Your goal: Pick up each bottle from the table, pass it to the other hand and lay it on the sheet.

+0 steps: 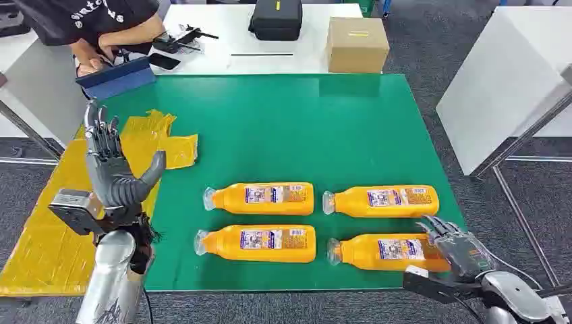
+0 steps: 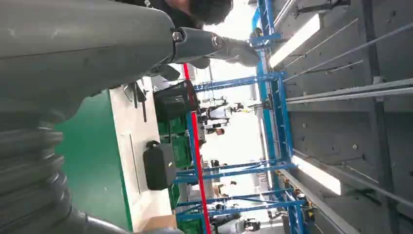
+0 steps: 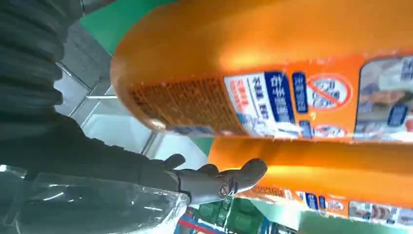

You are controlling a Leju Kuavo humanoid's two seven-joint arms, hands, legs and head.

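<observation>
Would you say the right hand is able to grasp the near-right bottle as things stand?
Probably yes: the right hand is open at the base end of the near-right bottle, with nothing between them.

Grey carpet is lying under a white table carrying a black case and cardboard box, while blue racking and ceiling strip lights are glowing overhead.

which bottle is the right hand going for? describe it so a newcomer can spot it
On the green mat four orange bottles lie in two rows of two. It is the bottle in the near row on the robot's right. Alone of the four, it has the right hand over its base end.
</observation>
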